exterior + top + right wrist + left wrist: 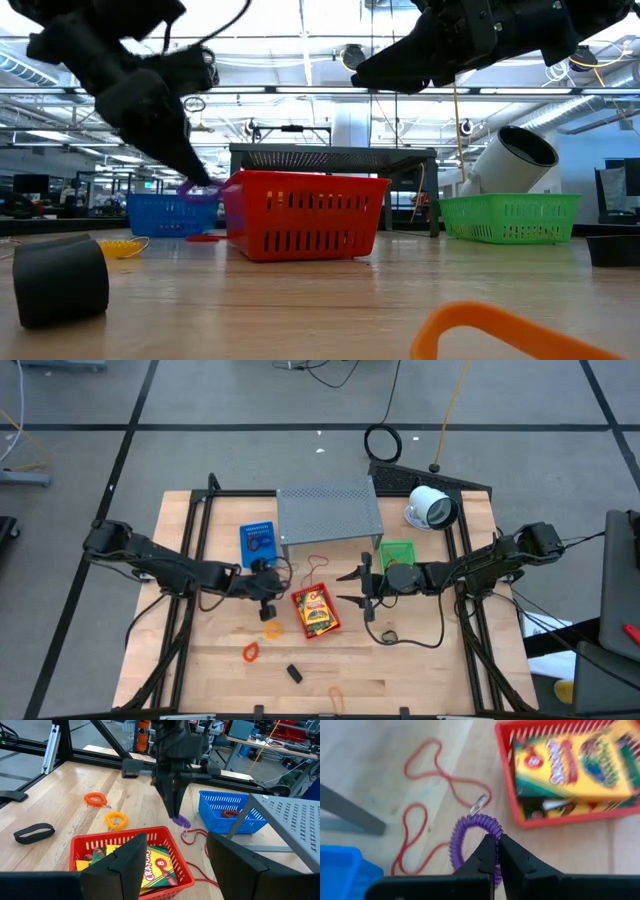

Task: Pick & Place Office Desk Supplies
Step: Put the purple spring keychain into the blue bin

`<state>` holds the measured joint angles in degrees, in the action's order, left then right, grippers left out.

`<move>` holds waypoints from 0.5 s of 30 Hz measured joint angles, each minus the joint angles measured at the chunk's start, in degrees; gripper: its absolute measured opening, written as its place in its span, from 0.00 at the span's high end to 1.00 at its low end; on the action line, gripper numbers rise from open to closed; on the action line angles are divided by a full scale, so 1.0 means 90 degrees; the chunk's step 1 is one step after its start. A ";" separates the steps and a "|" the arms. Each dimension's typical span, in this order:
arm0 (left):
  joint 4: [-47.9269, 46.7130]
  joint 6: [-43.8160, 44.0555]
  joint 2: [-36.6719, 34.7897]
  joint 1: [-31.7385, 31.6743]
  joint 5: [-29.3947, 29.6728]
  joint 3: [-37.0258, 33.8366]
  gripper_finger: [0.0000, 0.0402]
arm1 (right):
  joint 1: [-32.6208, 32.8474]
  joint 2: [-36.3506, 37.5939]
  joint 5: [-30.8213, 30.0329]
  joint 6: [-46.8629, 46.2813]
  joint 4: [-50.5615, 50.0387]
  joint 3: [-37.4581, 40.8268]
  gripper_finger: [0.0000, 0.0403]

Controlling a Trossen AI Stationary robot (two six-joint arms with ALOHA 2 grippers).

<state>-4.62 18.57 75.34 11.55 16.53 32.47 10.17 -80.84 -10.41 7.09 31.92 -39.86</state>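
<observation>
We see the surface (420, 660), a wooden top, with a grey shelf (329, 510) at its far side and a white round device (431, 508) beside that. A blue basket (257, 540) stands next to the shelf on the left arm's side, a green basket (397, 551) on the right arm's side, and a red basket (315, 611) sits near the middle, holding a yellow crayon box (152, 865).

Our left tool (497, 851) is down between the blue and red baskets, its fingers clenched tight on a purple coil (470, 831). The coil is pinched at its near edge and hangs just over the surface, a small metal ring at its far end. A red cord (427, 795) lies looped on the wood right beside the coil, between the two baskets.

Our right tool (175, 855) hangs above the surface beside the red basket, close to the green one, with its fingers partly open and nothing between them.

Nearer the front edge lie a yellow coil (115, 820) and an orange coil (96, 798), the yellow one close beside the red basket. A black band (34, 832) rests on the wood farther out, and another orange loop (336, 694) lies at the front edge.
</observation>
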 joint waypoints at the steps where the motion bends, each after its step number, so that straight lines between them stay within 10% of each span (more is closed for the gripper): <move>1: -0.0018 0.0002 -0.0092 0.0035 0.0008 0.0000 0.98 | -0.0002 0.0000 0.0000 0.0000 0.0000 0.0000 0.51; 15: -0.0029 -0.0045 -0.1537 0.0436 0.0434 0.0132 0.98 | -0.0002 0.0000 0.0002 -0.0309 0.0439 0.0000 0.51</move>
<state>-4.89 18.16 61.51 15.47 20.44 33.65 10.15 -80.84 -10.39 4.31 35.87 -39.86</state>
